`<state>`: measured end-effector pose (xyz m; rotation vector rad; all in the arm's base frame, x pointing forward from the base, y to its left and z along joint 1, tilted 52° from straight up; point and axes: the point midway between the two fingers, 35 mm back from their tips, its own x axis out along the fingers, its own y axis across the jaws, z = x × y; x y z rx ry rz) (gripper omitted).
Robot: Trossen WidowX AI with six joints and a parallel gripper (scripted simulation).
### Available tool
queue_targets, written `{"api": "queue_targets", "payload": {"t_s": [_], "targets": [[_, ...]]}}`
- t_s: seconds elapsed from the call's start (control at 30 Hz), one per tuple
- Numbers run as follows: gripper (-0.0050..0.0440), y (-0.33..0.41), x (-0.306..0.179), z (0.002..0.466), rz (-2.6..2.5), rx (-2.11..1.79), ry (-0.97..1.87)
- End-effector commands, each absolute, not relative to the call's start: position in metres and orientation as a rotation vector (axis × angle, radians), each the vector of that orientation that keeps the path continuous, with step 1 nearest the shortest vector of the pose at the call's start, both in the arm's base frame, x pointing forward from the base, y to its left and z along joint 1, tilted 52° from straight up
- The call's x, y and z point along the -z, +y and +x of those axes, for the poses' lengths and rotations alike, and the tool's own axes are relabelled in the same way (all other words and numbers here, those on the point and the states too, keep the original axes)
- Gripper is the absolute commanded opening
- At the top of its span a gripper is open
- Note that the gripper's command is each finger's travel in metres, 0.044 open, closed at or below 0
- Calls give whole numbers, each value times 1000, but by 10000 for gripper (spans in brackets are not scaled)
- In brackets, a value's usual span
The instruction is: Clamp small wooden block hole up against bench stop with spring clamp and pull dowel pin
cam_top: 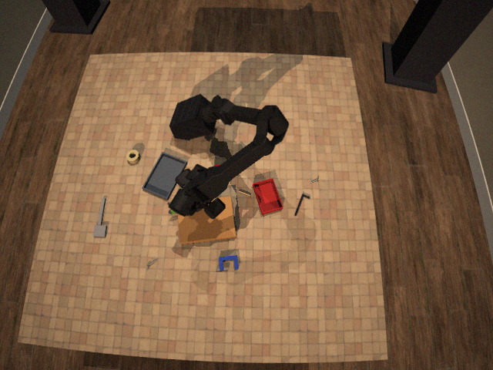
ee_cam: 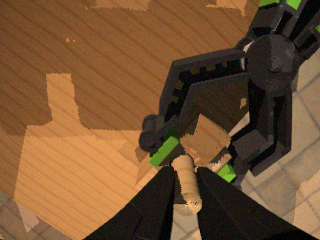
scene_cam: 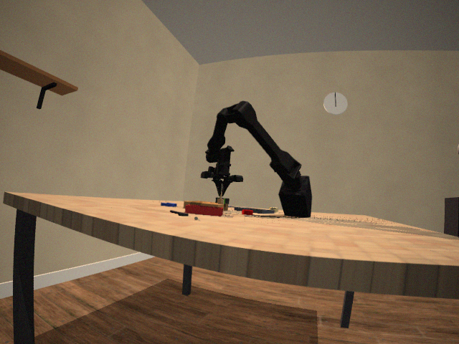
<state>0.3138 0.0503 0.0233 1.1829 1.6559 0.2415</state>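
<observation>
My gripper (ee_cam: pixel 184 176) is shut on the pale dowel pin (ee_cam: pixel 187 183), which sticks out between the fingertips. Just above it in the wrist view, the small wooden block (ee_cam: pixel 206 142) lies at the edge of the orange board (ee_cam: pixel 100 94). It sits between the green-padded jaws of the black spring clamp (ee_cam: pixel 267 67). I cannot tell whether the pin's end is still in the hole. From above, the arm covers the block, and only a green bit of the clamp (cam_top: pixel 173 212) shows beside the board (cam_top: pixel 206 224). From the side, the gripper (scene_cam: pixel 221 192) hangs just over the block (scene_cam: pixel 220 201). The bench stop is hidden.
A grey tray (cam_top: pixel 165 175) lies left of the board and a red tray (cam_top: pixel 267 196) lies right of it. A blue U-shaped piece (cam_top: pixel 228 263) is in front. A tape roll (cam_top: pixel 132 156), a hammer-like tool (cam_top: pixel 100 223) and a hex key (cam_top: pixel 299 205) lie farther out.
</observation>
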Motion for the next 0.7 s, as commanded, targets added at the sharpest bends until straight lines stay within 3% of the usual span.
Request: {"api": "queue_targets", "payload": {"t_s": [0.0, 0.67], "targets": [[0, 49, -24, 314, 1234, -189, 1672], [0, 48, -25, 314, 1578, 221, 1775]]}}
